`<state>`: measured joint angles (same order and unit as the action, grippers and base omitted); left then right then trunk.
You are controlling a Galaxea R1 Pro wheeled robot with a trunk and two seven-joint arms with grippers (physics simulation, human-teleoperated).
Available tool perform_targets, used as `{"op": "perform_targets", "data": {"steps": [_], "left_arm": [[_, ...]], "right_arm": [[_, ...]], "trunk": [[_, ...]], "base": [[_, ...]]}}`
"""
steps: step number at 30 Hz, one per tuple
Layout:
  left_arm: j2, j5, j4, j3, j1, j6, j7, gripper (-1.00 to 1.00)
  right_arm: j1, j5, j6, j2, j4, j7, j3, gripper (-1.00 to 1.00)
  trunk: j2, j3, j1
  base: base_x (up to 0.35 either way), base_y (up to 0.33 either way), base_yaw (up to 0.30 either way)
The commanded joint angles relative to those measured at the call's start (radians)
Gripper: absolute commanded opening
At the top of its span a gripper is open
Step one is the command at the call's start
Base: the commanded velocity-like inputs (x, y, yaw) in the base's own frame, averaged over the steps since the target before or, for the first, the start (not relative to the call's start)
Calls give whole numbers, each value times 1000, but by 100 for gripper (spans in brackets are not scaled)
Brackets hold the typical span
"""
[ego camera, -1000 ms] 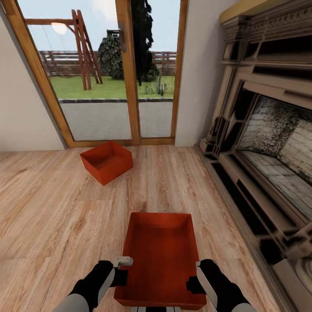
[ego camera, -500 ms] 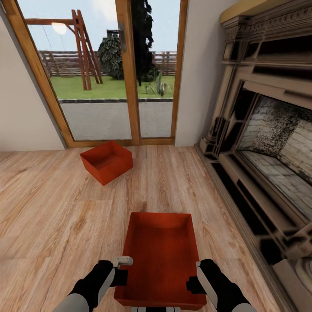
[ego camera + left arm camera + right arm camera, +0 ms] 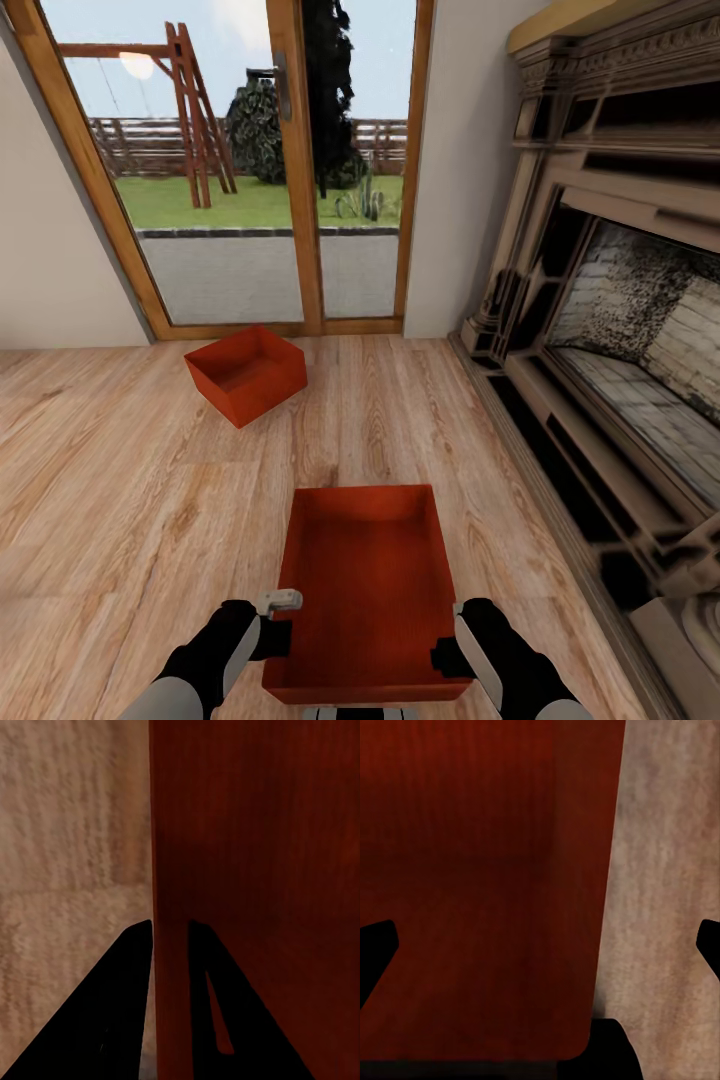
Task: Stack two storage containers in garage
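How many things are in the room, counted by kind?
Red bins: 2, near bin between the grippers, far bin by the glass doors.
Grippers: 2, left gripper, right gripper.
Fireplaces: 1, fireplace at the right.
Total: 5, plus the doors.

Sun's shining on a wooden swing frame (image 3: 195,110) and fence (image 3: 150,145) sitting out on the lawn (image 3: 250,200). A dark bushy tree (image 3: 255,130) is standing right behind.
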<state>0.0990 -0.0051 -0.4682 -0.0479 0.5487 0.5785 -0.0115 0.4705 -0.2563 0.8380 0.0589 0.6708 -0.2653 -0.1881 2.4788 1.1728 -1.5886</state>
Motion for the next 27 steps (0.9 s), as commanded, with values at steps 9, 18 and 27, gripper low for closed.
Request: {"op": "perform_targets", "data": {"steps": [9, 18, 27], "left_arm": [[1, 2, 0, -7, 0, 6, 1, -100], [1, 2, 0, -7, 0, 6, 1, -100], [1, 2, 0, -7, -1, 6, 1, -100]], "right_arm": [[0, -10, 3, -1, 1, -9, -4, 100], [0, -10, 3, -1, 1, -9, -4, 100], [0, -11, 3, -2, 1, -9, -2, 100]], "trunk": [[0, 1, 0], [0, 1, 0], [0, 1, 0]], "base": [[0, 0, 0], [0, 0, 0], [0, 0, 0]]}}
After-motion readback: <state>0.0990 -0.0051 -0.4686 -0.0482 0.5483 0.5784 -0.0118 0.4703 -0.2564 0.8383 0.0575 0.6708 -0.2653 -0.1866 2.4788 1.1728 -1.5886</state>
